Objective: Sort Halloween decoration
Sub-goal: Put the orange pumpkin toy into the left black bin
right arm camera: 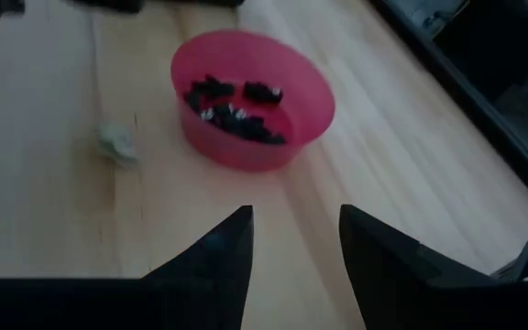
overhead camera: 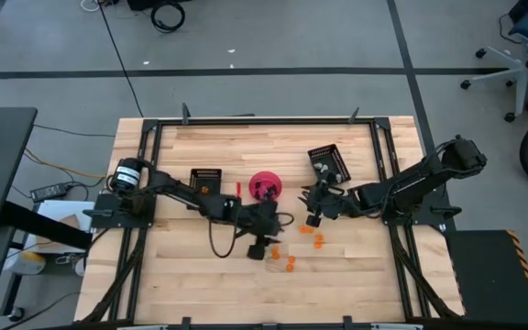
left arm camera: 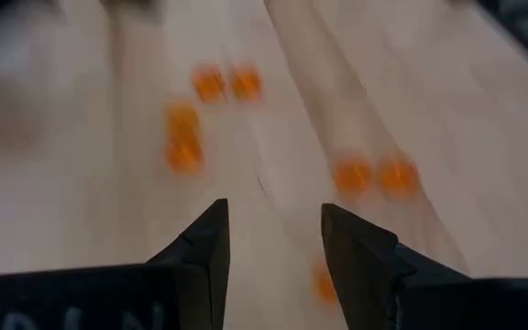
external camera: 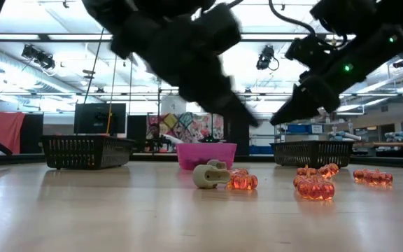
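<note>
Several orange trinkets (overhead camera: 319, 241) lie on the wooden table near its middle; they also show in the low view (external camera: 313, 187) and, blurred, in the left wrist view (left arm camera: 374, 174). A whitish-grey trinket (external camera: 210, 175) lies beside one of them; it also shows in the right wrist view (right arm camera: 115, 142). Black trinkets (right arm camera: 236, 115) lie in the pink bowl (overhead camera: 266, 186). My left gripper (left arm camera: 273, 220) is open and empty above the table, just left of the orange trinkets (overhead camera: 262, 244). My right gripper (right arm camera: 296, 225) is open and empty, to the right of the bowl (overhead camera: 312, 213).
Two black rectangular trays stand on the table, one left of the bowl (overhead camera: 206, 180) and one to the right of it. A black frame (overhead camera: 264, 120) runs round the table's edges. Bare wood lies toward the near edge (overhead camera: 209, 293).
</note>
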Tool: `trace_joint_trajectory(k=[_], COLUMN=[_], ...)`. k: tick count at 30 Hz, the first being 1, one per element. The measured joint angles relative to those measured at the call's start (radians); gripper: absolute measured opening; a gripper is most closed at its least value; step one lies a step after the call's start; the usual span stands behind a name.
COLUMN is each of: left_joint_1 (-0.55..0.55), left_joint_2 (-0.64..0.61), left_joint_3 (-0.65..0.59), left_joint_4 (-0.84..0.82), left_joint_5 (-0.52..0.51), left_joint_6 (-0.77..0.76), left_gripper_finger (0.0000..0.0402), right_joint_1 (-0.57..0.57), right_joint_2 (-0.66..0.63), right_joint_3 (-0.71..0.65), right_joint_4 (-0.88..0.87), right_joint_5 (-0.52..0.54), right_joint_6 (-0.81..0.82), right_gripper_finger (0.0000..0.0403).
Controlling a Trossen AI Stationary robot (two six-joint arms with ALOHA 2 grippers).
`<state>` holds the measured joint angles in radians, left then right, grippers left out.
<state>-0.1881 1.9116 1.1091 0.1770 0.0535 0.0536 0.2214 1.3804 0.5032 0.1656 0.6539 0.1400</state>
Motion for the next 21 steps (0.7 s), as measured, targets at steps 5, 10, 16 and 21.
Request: trace_joint_trajectory(k=[5, 10, 16, 21], left_joint_1=[0.022, 0.035, 0.035, 0.042], left_joint_2=[0.084, 0.151, 0.228, 0.286], left_joint_3=[0.067, 0.106, 0.160, 0.181], left_joint_4=[0.056, 0.114, 0.170, 0.204], left_joint_5=[-0.008, -0.016, -0.100, -0.112], left_joint_6=[-0.010, 0.000, 0.048, 0.071], left_gripper_finger=[0.0142, 0.0142, 0.0164, 0.0204], right_joint_1=[-0.014, 0.009, 0.037, 0.054], right_joint_2=[-0.007, -0.072, -0.167, -0.195], right_joint_3=[-0.008, -0.005, -0.007, -0.007], right_joint_4=[0.008, 0.025, -0.003, -0.011], right_joint_5=[-0.026, -0.013, 0.027, 0.044], right_joint_6=[-0.018, -0.061, -0.080, -0.077], right_gripper_finger=[0.0167, 0.0167, 0.0167, 0.0167])
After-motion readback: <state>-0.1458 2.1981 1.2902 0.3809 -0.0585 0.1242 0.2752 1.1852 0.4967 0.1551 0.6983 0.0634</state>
